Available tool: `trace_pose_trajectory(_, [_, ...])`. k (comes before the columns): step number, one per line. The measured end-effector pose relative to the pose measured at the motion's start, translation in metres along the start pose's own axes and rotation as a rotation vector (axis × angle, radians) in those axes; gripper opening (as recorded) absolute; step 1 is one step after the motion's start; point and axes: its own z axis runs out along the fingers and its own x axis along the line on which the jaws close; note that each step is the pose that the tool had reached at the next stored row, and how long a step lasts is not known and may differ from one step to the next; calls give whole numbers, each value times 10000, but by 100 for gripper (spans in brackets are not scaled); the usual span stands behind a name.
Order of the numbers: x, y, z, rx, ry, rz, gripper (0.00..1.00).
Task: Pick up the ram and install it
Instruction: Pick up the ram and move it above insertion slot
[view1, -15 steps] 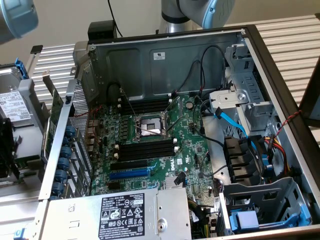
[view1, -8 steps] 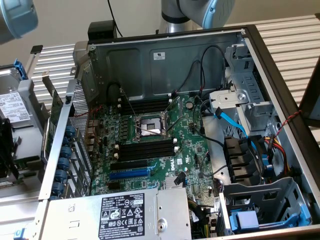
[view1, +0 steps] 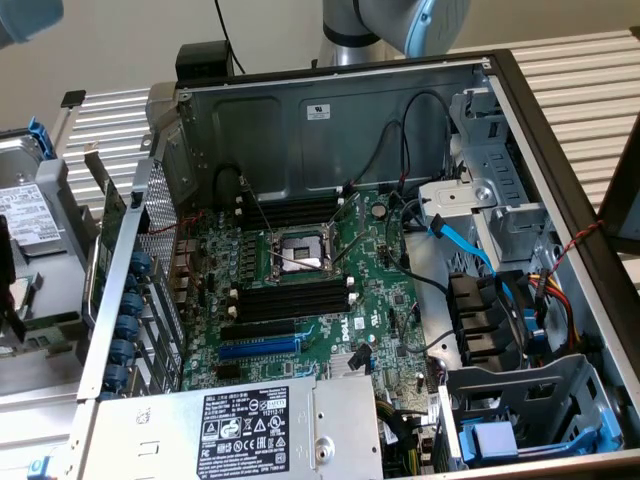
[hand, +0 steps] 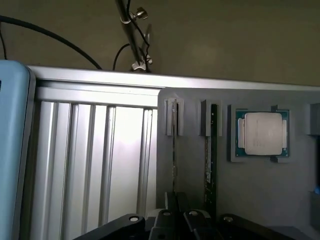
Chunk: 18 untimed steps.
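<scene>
In the wrist view a ram stands on its edge in a slot of a grey holder block, seen as a thin dark line. My gripper sits at the near end of this stick, its black fingers drawn close on either side of it. A second ram stick with a small label stands in the neighbouring slot, just beside the gripper. In the exterior view the open computer case shows empty black memory slots on the green motherboard.
A processor chip lies in a recess of the grey holder. A ribbed aluminium table lies beside the holder. In the case are a CPU socket, a long blue slot, a power supply, loose cables and drive cages.
</scene>
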Motion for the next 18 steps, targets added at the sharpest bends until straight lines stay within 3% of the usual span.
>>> trace_pose_trajectory(10, [42, -30, -455, -1, 1, 1, 12])
trace_pose_trajectory(18, [73, -260, -831, -1, -5, 1, 12])
